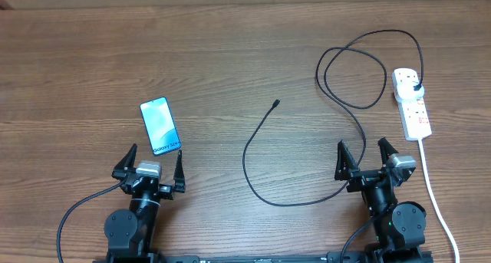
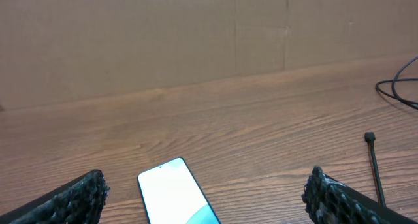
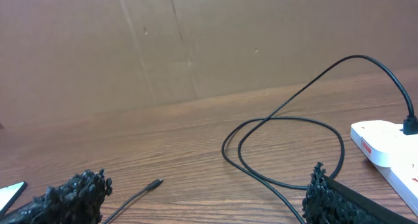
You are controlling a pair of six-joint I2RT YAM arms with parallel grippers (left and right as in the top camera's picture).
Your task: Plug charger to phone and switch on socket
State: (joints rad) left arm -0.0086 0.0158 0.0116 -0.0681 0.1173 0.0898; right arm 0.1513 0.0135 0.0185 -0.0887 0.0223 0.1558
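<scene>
The phone (image 1: 161, 126) lies flat on the table at the left, its light blue screen up; it also shows in the left wrist view (image 2: 175, 194). My left gripper (image 1: 150, 162) is open and empty just below the phone. The charger cable (image 1: 257, 152) curves across the middle, its connector tip (image 1: 275, 104) loose on the table, and loops back to a black plug (image 1: 416, 88) seated in the white socket strip (image 1: 412, 102) at the right. My right gripper (image 1: 362, 158) is open and empty left of the strip. The tip also shows in the right wrist view (image 3: 155, 183).
The strip's thick white cord (image 1: 432, 188) runs down the right side past my right arm. A cardboard wall (image 3: 196, 41) stands behind the table's far edge. The wooden table (image 1: 230, 56) is bare at the back left.
</scene>
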